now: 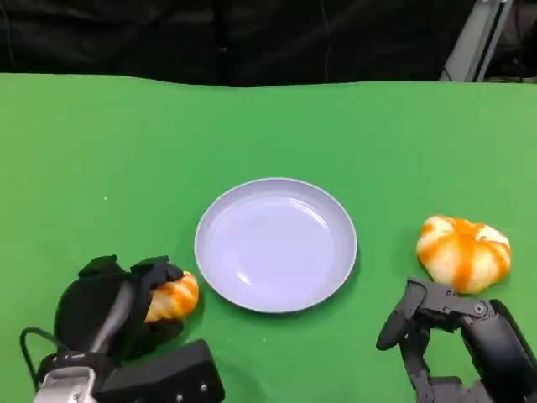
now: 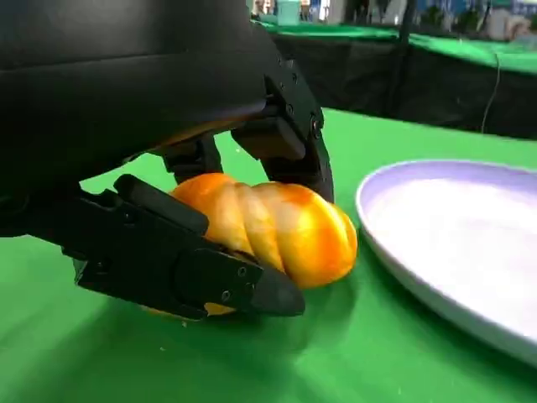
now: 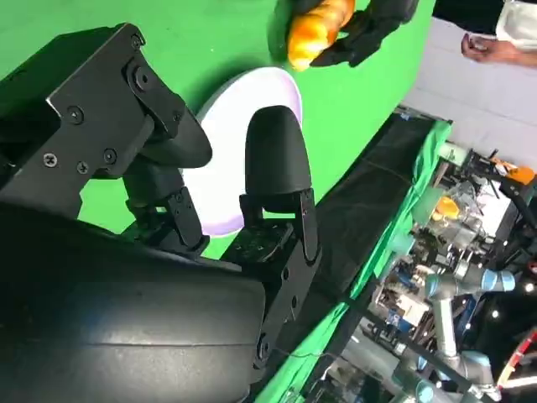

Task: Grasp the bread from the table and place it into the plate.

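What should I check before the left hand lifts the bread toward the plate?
1. Left hand closed around the twisted bread: ok, fingers wrap both sides.
2. Bread off the table: cannot tell.
3. Plate free to receive: ok, nothing lies in it.
4. Path from bread to plate: ok, plate rim sits right beside the bread.
5. Right hand out of the way: ok, it holds nothing, beside the round bread.

Left hand [image 1: 117,306] clenched around something (right hand [image 1: 457,336] nearly closed, idle)
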Controlling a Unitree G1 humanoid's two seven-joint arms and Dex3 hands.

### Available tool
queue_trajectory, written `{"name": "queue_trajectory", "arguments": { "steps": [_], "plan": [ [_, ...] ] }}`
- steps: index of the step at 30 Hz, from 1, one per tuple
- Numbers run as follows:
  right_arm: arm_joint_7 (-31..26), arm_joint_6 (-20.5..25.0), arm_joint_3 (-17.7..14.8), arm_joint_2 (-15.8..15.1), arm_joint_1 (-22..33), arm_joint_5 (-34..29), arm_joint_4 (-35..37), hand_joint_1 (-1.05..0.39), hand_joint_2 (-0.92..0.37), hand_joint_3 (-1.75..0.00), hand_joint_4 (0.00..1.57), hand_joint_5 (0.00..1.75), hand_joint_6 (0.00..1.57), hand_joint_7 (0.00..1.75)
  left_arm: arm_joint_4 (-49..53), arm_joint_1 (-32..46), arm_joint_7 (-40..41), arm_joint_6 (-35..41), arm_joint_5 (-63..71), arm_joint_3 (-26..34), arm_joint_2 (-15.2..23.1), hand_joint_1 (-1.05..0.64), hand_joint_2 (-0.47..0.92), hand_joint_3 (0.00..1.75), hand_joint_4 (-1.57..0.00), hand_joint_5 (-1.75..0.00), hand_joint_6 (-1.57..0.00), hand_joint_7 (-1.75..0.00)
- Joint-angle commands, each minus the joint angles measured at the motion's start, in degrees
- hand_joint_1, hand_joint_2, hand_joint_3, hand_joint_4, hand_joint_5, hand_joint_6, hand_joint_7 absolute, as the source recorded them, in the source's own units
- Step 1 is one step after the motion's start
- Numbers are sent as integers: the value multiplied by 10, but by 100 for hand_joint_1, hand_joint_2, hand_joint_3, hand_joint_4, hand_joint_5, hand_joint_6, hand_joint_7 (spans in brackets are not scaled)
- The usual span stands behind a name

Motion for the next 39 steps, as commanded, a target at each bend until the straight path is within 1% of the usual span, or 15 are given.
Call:
{"name": "queue_trajectory", "arguments": {
  "steps": [1, 4, 7, 8, 9, 10, 11, 13, 15, 19, 25, 28, 31, 35, 39],
  "plan": [
    [0, -4, -3, -5, 0, 5, 4, 10, -32, -143, 83, 163, 79, 133, -33, 27, 12, -2, -2, 9, 17, -20, 89, 12, -72, -175, -94, -75],
    [1, -2, -4, -6, -1, 6, 3, 10, -33, -143, 83, 163, 79, 133, -37, 35, 26, -19, -10, 17, 18, -12, 91, 11, -72, -175, -98, -74],
    [1, 0, -4, -6, -1, 5, 2, 10, -33, -143, 84, 163, 79, 133, -29, 36, 42, -38, -13, 20, 18, -9, 90, 16, -74, -175, -98, -84],
    [1, -2, -4, -5, -2, 6, 4, 10, -32, -143, 84, 163, 79, 133, -24, 39, 83, -59, -4, 22, 19, -9, 90, 17, -74, -175, -97, -85],
    [1, -4, -4, -5, -2, 7, 5, 11, -32, -144, 83, 162, 80, 133, -19, 40, 116, -77, 2, 23, 20, -11, 88, 26, -77, -172, -95, -96],
    [3, -2, -4, -5, -2, 9, 5, 11, -31, -144, 83, 161, 80, 133, -16, 40, 148, -93, 11, 22, 22, -12, 76, 52, -80, -169, -91, -106],
    [3, 0, -3, -4, -2, 10, 5, 11, -32, -144, 83, 161, 79, 133, -14, 38, 175, -107, 21, 20, 25, -13, 69, 68, -82, -167, -90, -110],
    [4, 2, -3, -4, -1, 11, 3, 11, -32, -144, 84, 162, 79, 133, -10, 32, 207, -130, 31, 17, 28, -14, 59, 89, -85, -166, -84, -127],
    [4, 2, -3, -3, -2, 11, 3, 11, -33, -144, 84, 162, 79, 133, -5, 28, 225, -144, 35, 16, 28, -14, 55, 97, -86, -167, -81, -137],
    [3, -2, -3, -3, -3, 9, 6, 11, -33, -143, 84, 162, 79, 133, -16, 21, 228, -155, 39, 13, 27, -17, 55, 104, -84, -173, -77, -145],
    [7, 4, -2, -2, -1, 12, 2, 11, -33, -142, 83, 165, 79, 133, -29, 10, 193, -172, 19, 13, 22, -15, 53, 109, -79, -175, -73, -147],
    [7, 2, -2, -2, 0, 12, 2, 11, -33, -142, 83, 165, 79, 133, -3, -35, 186, -185, 22, -1, 9, -15, 49, 114, -80, -175, -74, -149],
    [5, 2, -2, -1, 2, 9, -1, 12, -33, -143, 83, 165, 79, 134, 42, -89, 183, -189, 27, -19, -6, -15, 41, 128, -84, -175, -82, -138],
    [3, -3, -2, -1, 2, 9, 2, 12, -32, -144, 83, 165, 79, 134, 81, -126, 179, -191, 24, -33, -18, -16, 44, 124, -85, -175, -79, -147],
    [3, 2, -2, 0, 5, 6, -4, 12, -33, -143, 84, 167, 79, 134, 98, -148, 158, -188, 17, -43, -28, -17, 48, 112, -81, -175, -77, -140]
  ]
}}
